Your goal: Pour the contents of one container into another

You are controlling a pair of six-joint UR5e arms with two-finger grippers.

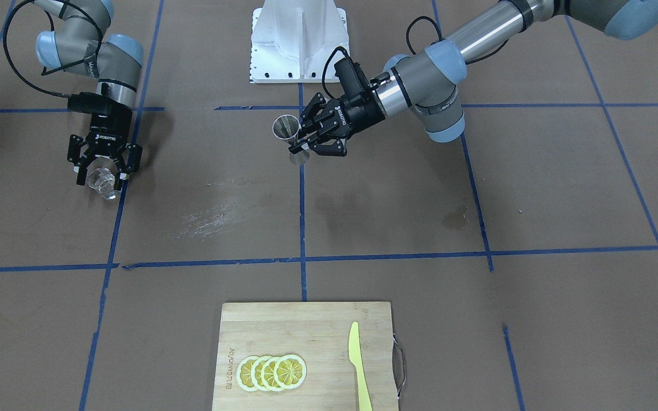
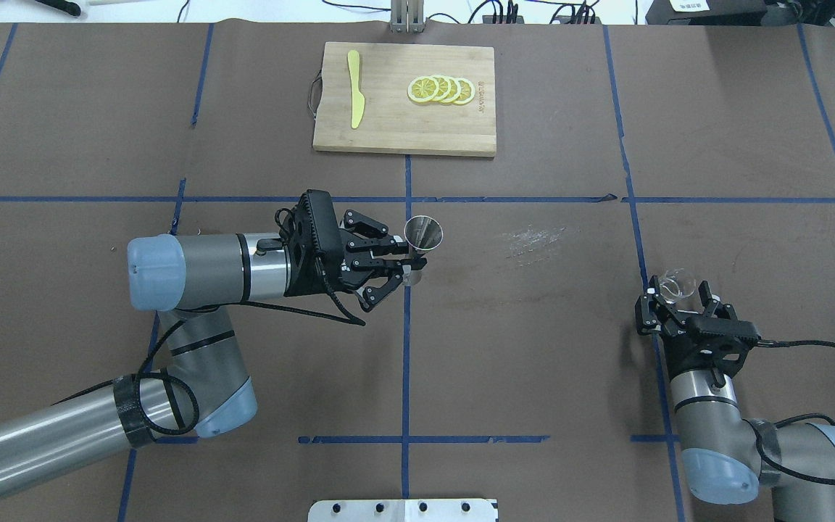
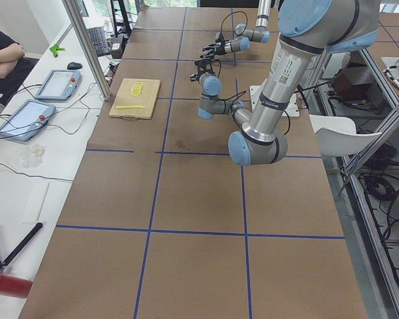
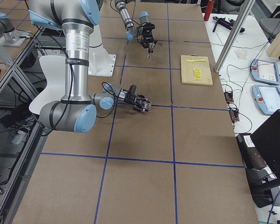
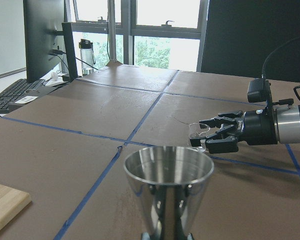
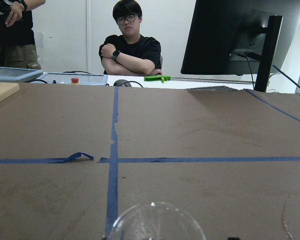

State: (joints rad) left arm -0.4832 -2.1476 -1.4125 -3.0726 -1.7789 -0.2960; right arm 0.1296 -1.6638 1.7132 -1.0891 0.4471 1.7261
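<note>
Steel cup [image 1: 288, 129] sits in ROBOTIQ-marked left jaws; right jaws hold clear glass [image 1: 102, 181].

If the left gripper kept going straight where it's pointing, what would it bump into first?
Probably the table top. Past the cup it holds, the left gripper faces bare table. The right gripper with its glass sits off to one side of that line, though depth is hard to judge.
</note>
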